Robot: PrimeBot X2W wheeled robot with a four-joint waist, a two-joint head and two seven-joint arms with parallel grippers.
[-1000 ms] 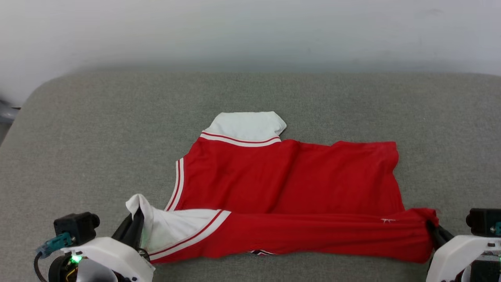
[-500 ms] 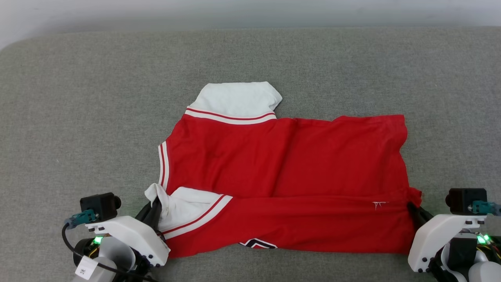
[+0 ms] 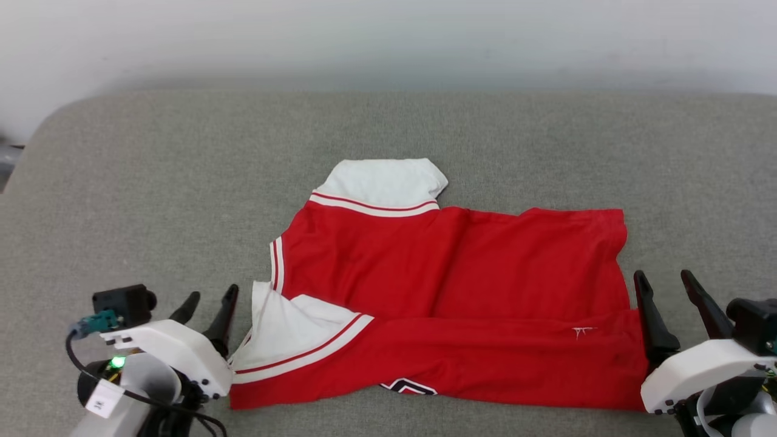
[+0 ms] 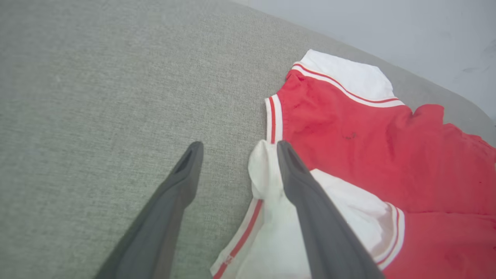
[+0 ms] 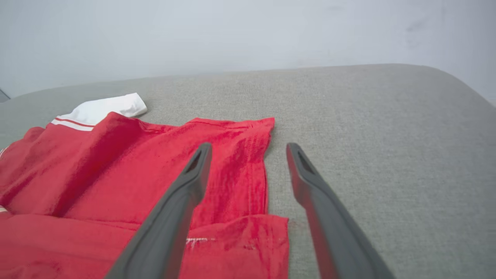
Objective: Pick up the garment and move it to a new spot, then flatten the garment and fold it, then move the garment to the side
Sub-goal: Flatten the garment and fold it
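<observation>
Both the left gripper (image 3: 212, 294) and right gripper (image 3: 661, 279) stood open, the garment (image 3: 449, 273) lying between them. The left's inner finger (image 4: 310, 209) seemingly touched the white sleeve (image 4: 263, 166); pulling away might drag the fold open.

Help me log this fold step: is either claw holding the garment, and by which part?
Nothing is held. The left claw and the right claw both stand open beside the garment, at its near corners.

Garments: one red jersey (image 3: 449, 285), with two white sleeves showing, one at its far edge (image 3: 382, 179) and one at its near left corner (image 3: 285, 328). Claws: two, the left claw (image 3: 212, 294) and the right claw (image 3: 661, 276), each with two dark fingers (image 3: 649, 315), four in all. Grey padded surface (image 3: 152, 182): one.
</observation>
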